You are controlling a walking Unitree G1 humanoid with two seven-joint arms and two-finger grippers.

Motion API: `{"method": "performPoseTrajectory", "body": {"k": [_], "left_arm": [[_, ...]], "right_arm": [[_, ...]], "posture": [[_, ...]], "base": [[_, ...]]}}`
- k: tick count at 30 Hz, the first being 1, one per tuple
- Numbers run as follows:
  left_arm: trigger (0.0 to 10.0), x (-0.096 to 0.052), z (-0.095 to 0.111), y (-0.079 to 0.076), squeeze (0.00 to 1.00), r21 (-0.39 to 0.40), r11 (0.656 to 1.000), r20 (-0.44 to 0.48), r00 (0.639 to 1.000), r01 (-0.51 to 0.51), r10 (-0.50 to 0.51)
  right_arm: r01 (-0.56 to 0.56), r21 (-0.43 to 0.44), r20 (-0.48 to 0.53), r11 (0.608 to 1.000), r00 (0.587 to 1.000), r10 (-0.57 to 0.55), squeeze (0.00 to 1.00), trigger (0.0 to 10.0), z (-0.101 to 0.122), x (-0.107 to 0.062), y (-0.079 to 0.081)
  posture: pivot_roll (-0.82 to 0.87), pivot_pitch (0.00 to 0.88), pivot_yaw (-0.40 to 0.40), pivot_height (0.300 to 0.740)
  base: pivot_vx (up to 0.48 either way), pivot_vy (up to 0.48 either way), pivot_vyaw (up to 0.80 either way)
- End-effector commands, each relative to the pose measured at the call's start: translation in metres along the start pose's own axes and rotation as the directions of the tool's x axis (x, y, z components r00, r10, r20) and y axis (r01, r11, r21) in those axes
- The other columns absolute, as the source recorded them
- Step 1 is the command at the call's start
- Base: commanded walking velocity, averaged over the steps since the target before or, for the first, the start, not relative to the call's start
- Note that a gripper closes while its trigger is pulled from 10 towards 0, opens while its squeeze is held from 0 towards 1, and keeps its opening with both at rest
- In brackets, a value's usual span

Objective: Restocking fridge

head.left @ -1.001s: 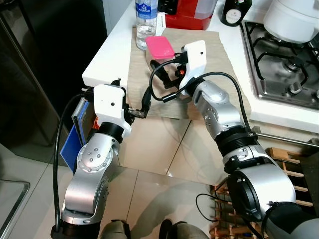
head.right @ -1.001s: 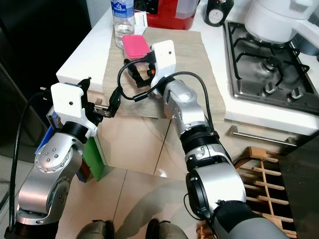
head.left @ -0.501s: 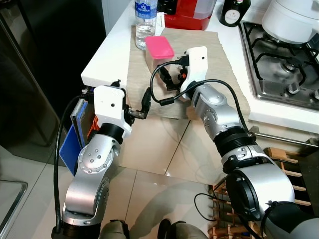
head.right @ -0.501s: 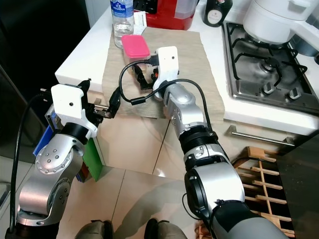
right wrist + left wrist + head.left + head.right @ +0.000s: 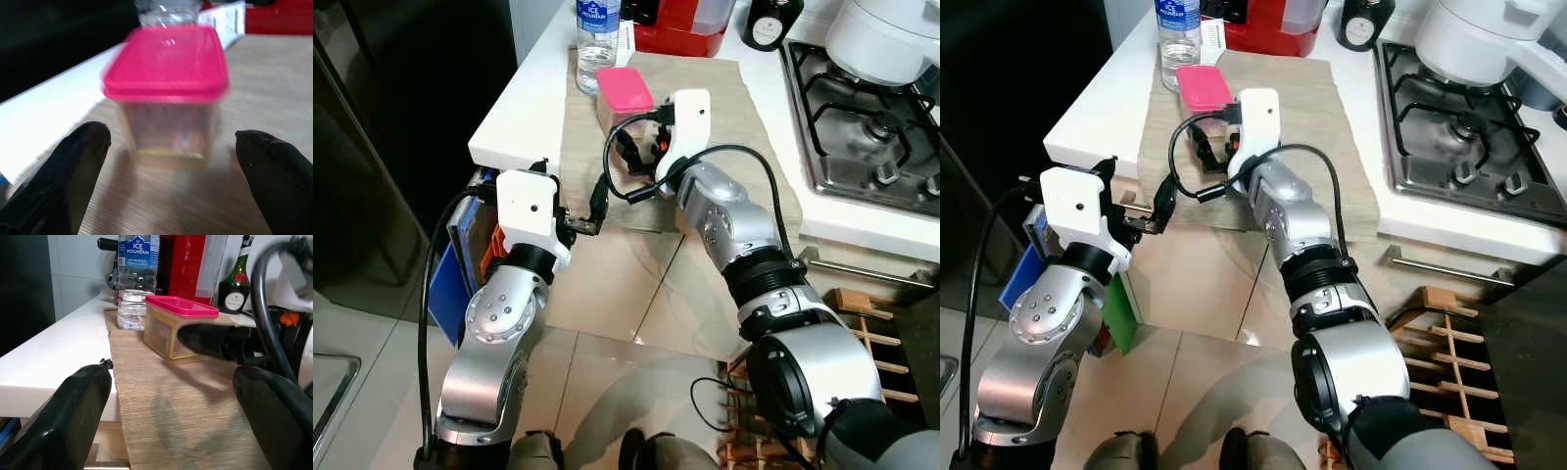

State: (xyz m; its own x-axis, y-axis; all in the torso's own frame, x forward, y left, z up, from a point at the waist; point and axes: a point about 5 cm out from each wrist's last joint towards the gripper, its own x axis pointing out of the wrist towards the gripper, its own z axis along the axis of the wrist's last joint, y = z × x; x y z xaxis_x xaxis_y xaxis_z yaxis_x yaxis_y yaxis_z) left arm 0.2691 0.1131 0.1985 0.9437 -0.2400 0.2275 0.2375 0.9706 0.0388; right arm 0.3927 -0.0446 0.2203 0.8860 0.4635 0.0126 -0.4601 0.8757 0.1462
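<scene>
A clear container with a pink lid [image 5: 624, 90] stood on a beige mat [image 5: 744, 127] spread over the white bench [image 5: 514, 117], at about 12 o'clock from the robot. The right end effector [image 5: 171, 161] hovered just short of the container, its two black fingers [image 5: 73, 161] spread wide to either side of it and not touching it. Through the clear walls some contents showed, too blurred to identify.

Just behind the container, at 11 o'clock, stood a water bottle with a blue label [image 5: 598, 34]; a red appliance [image 5: 685, 24] sat beyond it at 12 o'clock and a dark bottle [image 5: 774, 22] at 1 o'clock. A gas hob [image 5: 871, 127] with a white pot [image 5: 886, 39] occupied the bench at 2 o'clock.

The left end effector [image 5: 171, 396] was held near the bench's front edge at 10 o'clock, its fingers [image 5: 73, 406] also wide apart and holding nothing. Blue and orange items [image 5: 470, 264] leaned below the bench at 9 o'clock, and a wooden rack [image 5: 871, 323] stood on the tiled floor [image 5: 607, 284] at 4 o'clock.
</scene>
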Motion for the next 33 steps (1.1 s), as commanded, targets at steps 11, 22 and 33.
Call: {"method": "performPoseTrajectory", "body": {"k": [11, 22, 33], "left_arm": [[10.0, 0.001, 0.006, -0.007, 0.0, -0.006, 1.0, 0.033, 0.999, 0.017, -0.017], [10.0, 0.001, 0.006, -0.008, 0.0, -0.01, 1.0, 0.038, 0.999, 0.01, -0.01], [10.0, -0.01, 0.007, 0.002, 0.0, 0.073, 0.997, 0.023, 0.999, -0.033, 0.032]], "right_arm": [[0.03, 0.056, -0.028, 0.998, 0.999, -0.029, 0.0, 10.0, 0.001, -0.005, 0.016], [0.05, 0.13, -0.063, 0.99, 0.997, -0.042, 0.0, 10.0, 0.0, -0.002, 0.022], [0.109, -0.118, 0.186, 0.987, 0.979, -0.086, 1.0, 10.0, 0.012, -0.055, 0.006]], "posture": [[0.06, 0.137, -0.149, 0.74], [0.06, 0.142, -0.154, 0.74], [0.06, 0.135, -0.161, 0.74]], "base": [[0.0, 0.0, 0.0], [0.0, 0.0, 0.0], [0.0, 0.0, 0.0]]}}
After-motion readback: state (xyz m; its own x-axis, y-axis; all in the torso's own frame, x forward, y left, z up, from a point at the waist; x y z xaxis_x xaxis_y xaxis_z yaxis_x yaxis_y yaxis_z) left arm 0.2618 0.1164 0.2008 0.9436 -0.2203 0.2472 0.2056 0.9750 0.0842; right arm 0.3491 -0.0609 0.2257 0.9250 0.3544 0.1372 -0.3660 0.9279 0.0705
